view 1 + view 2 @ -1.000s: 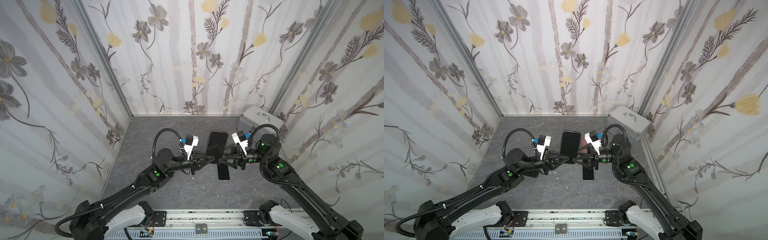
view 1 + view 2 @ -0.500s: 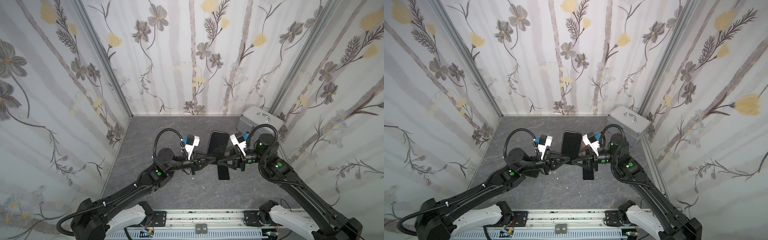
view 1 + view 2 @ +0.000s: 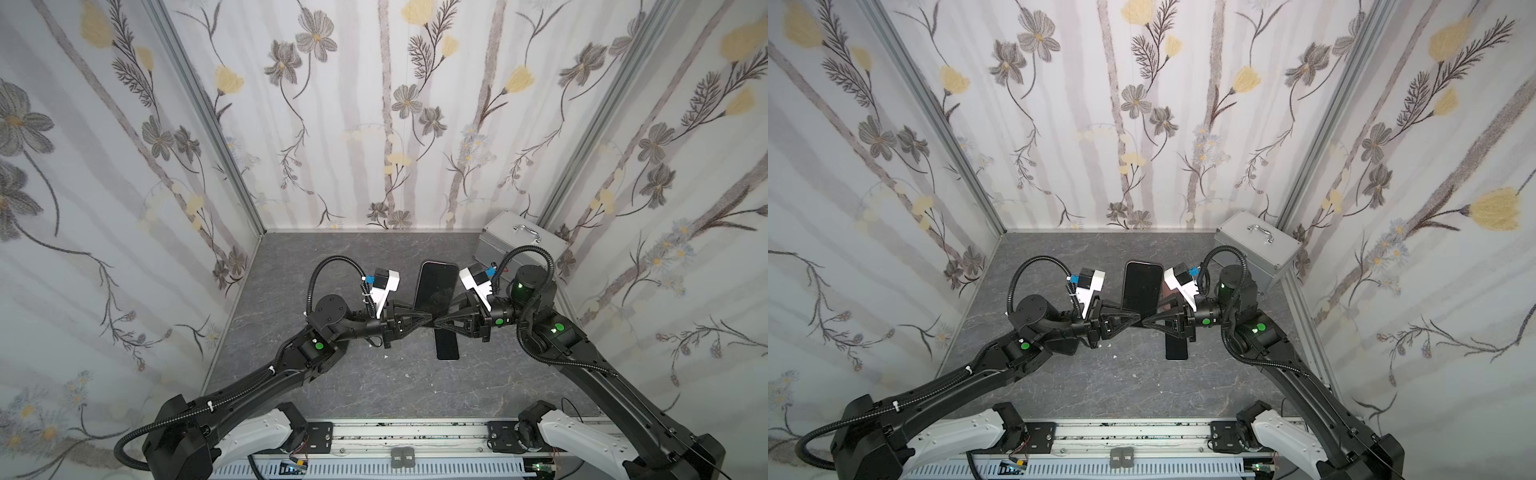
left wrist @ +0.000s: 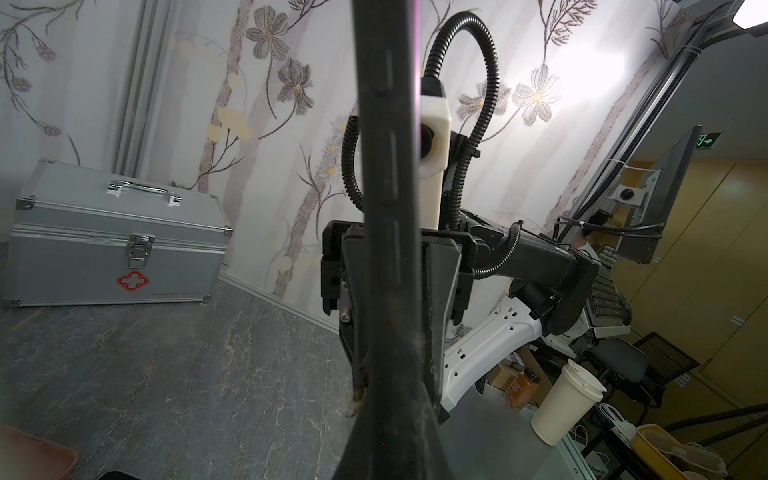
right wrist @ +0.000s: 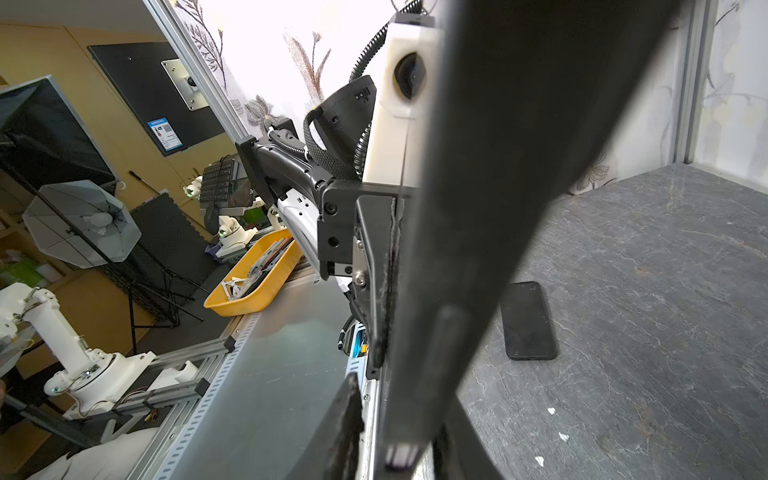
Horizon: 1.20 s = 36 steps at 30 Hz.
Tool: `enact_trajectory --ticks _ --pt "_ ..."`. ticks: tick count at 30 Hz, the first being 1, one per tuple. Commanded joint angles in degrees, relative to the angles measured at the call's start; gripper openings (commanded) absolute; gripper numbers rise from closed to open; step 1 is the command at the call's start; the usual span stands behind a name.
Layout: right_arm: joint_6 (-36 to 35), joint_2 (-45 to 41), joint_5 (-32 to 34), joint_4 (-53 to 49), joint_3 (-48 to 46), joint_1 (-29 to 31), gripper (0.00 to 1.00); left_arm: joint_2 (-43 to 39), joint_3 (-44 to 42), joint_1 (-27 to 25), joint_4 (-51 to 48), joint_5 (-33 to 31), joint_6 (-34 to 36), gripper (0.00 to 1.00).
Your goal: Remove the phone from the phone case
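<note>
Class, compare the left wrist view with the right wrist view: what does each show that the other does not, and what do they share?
Only the left wrist view: a silver case with a red cross, standing by the wall, and a paper cup outside the enclosure.
Only the right wrist view: a black phone-shaped slab lying flat on the table, and a yellow tray beyond the table's edge.
Both: the phone seen edge-on, close up, filling the middle, plus the grey marbled table and floral walls.
</note>
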Motion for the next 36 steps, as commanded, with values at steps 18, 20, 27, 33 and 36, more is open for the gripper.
enact_trajectory --ticks 18,20,27,33,36 --pt "-4.66 -0.54 5.58 -8.62 4.62 0.20 0.01 -1.57 0.38 0.03 3.09 -0.38 8.94 0.31" --pt "-6.05 -0.73 7.59 -10.49 5.56 0.13 0.00 -3.21 0.01 0.02 3.01 -2.86 11.63 0.44" --pt "-11.47 -3.10 20.60 -14.68 7.48 0.71 0.00 -7.32 0.36 0.08 0.20 -13.34 23.45 0.63" --pt "-15.88 -4.58 33.96 -18.37 7.58 4.57 0.00 -9.17 2.26 0.00 -2.57 -21.09 36.28 0.64" --pt "-16.98 -5.42 39.29 -18.88 6.89 6.69 0.00 -9.38 3.22 -0.02 -3.12 -22.66 40.40 0.64"
